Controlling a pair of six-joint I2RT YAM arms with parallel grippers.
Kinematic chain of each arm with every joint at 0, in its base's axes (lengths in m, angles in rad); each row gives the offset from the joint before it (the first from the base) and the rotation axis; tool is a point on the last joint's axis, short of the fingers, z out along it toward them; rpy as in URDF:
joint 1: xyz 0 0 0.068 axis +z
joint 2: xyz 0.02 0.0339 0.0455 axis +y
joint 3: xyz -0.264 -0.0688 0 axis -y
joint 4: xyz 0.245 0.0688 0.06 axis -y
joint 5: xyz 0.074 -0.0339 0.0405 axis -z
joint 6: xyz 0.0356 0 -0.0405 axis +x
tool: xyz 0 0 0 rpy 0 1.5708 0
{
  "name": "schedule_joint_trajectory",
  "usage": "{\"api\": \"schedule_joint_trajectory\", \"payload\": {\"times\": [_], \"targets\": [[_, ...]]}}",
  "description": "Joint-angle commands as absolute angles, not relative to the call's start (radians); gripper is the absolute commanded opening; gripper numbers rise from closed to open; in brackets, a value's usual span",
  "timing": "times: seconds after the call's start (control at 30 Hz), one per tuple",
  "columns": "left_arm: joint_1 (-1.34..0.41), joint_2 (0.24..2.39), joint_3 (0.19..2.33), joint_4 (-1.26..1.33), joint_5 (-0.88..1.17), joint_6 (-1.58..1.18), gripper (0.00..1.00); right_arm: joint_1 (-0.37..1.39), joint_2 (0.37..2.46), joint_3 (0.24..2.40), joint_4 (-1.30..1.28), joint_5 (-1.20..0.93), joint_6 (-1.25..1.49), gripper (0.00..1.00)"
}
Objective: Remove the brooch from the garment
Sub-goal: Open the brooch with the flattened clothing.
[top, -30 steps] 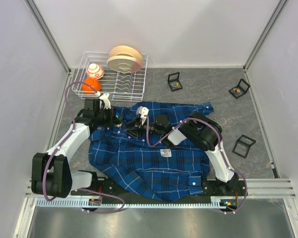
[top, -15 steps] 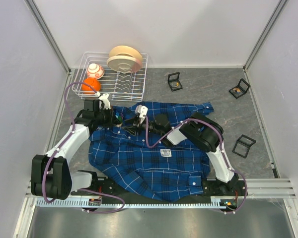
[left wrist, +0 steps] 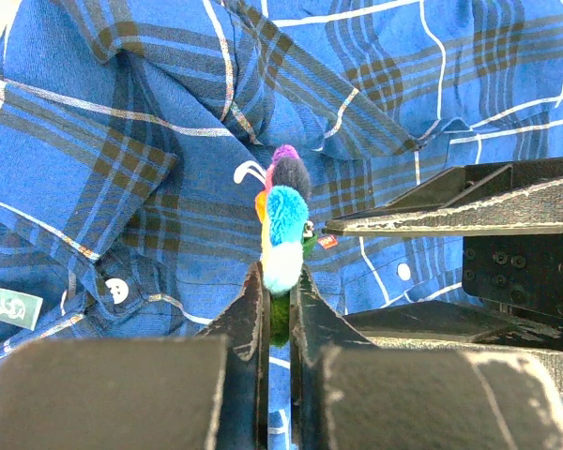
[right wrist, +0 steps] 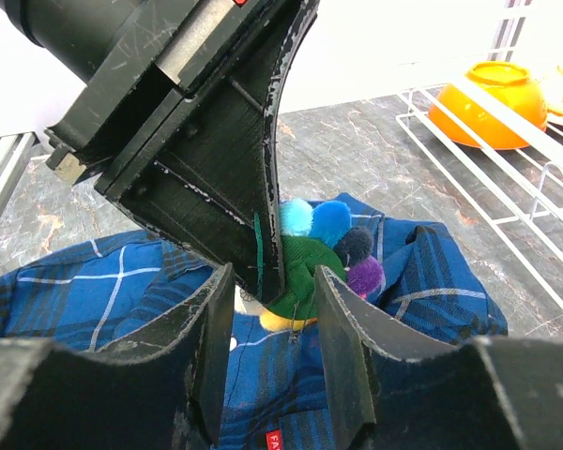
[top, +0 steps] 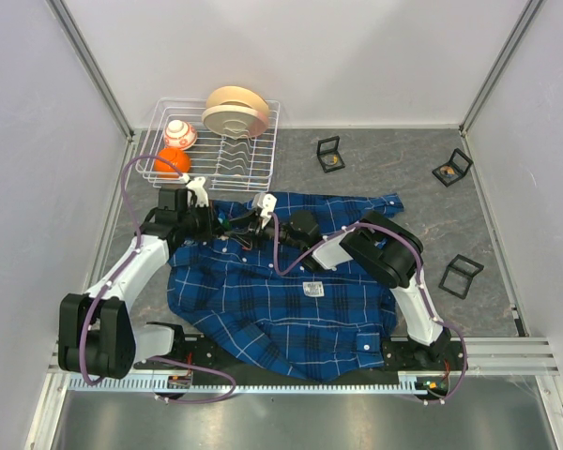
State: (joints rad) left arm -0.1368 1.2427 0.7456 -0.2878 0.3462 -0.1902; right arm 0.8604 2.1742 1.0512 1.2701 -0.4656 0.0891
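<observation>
Brooch now just in front of right gripper fingers, previously clear.

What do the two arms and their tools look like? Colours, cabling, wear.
The left arm and right arm both have white link shells between bulky black joint housings, on black bases. A thin purple cable loops outside each arm. The left tool and right tool are matte black, each with two flat tapered fingers, scuffed and scratched grey. No markings are readable.
</observation>
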Motion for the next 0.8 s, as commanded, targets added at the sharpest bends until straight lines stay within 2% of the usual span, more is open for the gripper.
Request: {"api": "schedule_joint_trajectory", "payload": {"times": [0.0, 0.4, 0.77], "targets": [[-0.137, 1.206, 0.742, -0.244, 0.374, -0.156, 0.02, 0.864, 2.166, 1.069, 1.302, -0.482, 0.09, 0.47], [-0.137, 1.183, 0.736, -0.249, 0.373, -0.153, 0.02, 0.859, 2.207, 1.084, 1.305, -0.465, 0.144, 0.48], [-0.137, 1.178, 0.738, -0.249, 0.376, -0.15, 0.02, 0.857, 2.221, 1.114, 1.289, -0.486, 0.147, 0.42]]}}
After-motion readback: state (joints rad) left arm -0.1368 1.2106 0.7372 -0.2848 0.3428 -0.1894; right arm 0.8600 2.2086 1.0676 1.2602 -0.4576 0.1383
